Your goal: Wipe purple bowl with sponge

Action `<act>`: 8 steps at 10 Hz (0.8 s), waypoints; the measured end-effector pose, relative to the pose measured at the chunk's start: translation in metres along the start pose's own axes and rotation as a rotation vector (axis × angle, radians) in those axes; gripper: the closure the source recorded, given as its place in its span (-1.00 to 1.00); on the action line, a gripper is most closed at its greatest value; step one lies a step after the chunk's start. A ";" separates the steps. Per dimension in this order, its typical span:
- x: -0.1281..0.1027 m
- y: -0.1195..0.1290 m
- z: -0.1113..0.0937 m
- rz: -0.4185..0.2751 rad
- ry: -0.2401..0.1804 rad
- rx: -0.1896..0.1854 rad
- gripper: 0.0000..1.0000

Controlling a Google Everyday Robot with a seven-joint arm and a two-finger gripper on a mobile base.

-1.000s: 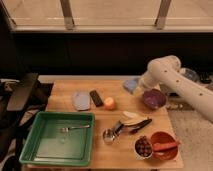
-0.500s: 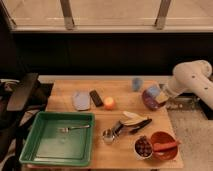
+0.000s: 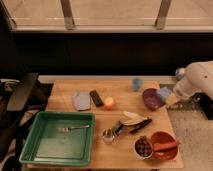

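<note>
1. Purple, glossy and deep, the purple bowl [image 3: 151, 99] sits toward the far right of the worktop [image 3: 117, 155], close to its right edge
2. The hand [image 3: 170, 98] is at the bowl's right rim, closed, and appears to grip the sponge [image 3: 163, 93], a small light-blue block held above that rim
3. To wipe well, I would tip the sponge over the rim, press it lightly to the inner wall, then sweep round and across the bottom
4. Gentle pressure matters: a smooth round bowl may slide left toward the blue cup [image 3: 136, 83] or tip under a sideways push
</note>
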 end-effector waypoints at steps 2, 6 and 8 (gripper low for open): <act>-0.003 0.001 0.001 -0.004 -0.001 -0.001 1.00; -0.005 -0.004 0.018 -0.047 -0.038 -0.009 1.00; -0.008 -0.005 0.026 -0.068 -0.038 -0.001 1.00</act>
